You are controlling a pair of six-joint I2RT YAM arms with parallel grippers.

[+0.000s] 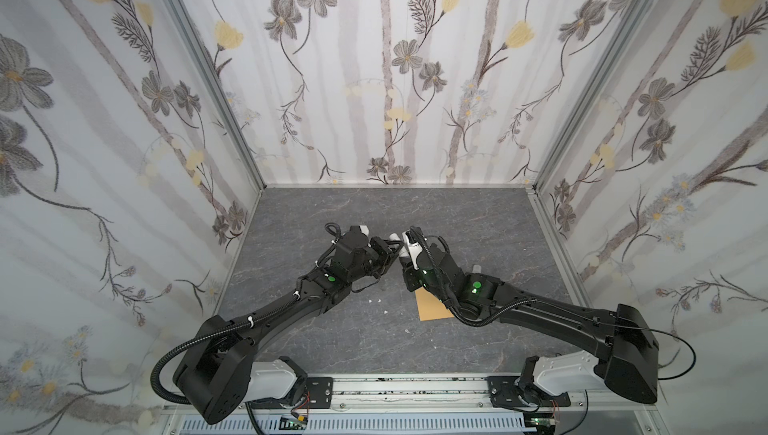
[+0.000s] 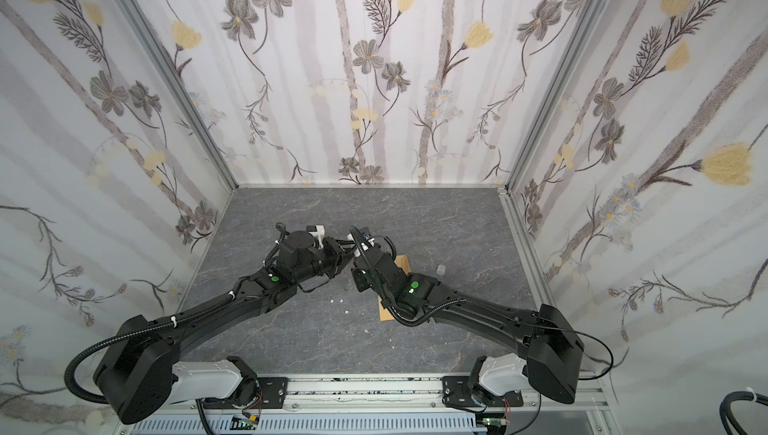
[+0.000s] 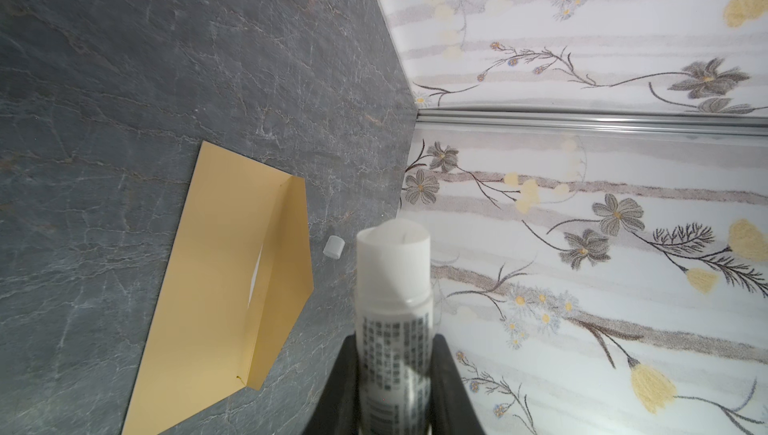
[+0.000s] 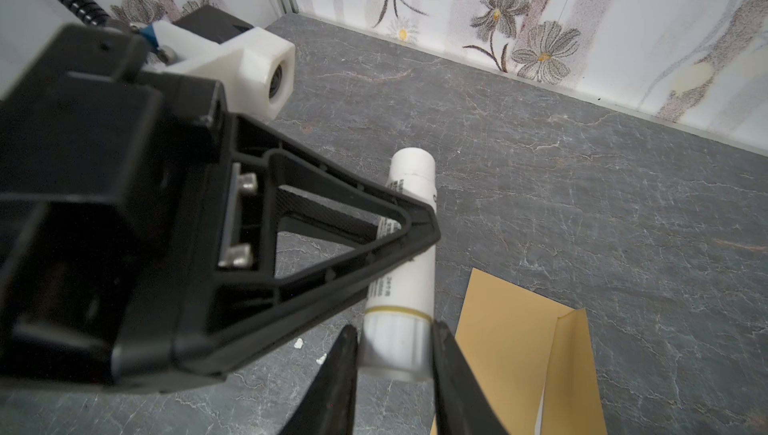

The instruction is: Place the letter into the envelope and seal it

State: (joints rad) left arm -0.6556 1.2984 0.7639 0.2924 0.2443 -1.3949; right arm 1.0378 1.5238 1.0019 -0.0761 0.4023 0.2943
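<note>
The kraft-brown envelope [image 3: 220, 287] lies flat on the grey table with its pointed flap folded open [image 4: 511, 350]. In its mouth shows only a thin white sliver of the letter [image 3: 256, 273]; the rest is hidden inside. A white glue stick [image 3: 392, 287] with its cap off is held above the table between both arms. My left gripper [image 3: 395, 379] is shut on its printed barrel. My right gripper [image 4: 395, 354] is shut on the ribbed end of the glue stick [image 4: 409, 279]. In both top views the two grippers meet above the envelope [image 1: 432, 306] [image 2: 388, 312].
The glue stick's small white cap [image 3: 334, 247] lies on the table beside the flap's tip [image 2: 441, 269]. A few white crumbs [image 4: 298, 343] are scattered left of the envelope. Flowered walls close in the table on three sides.
</note>
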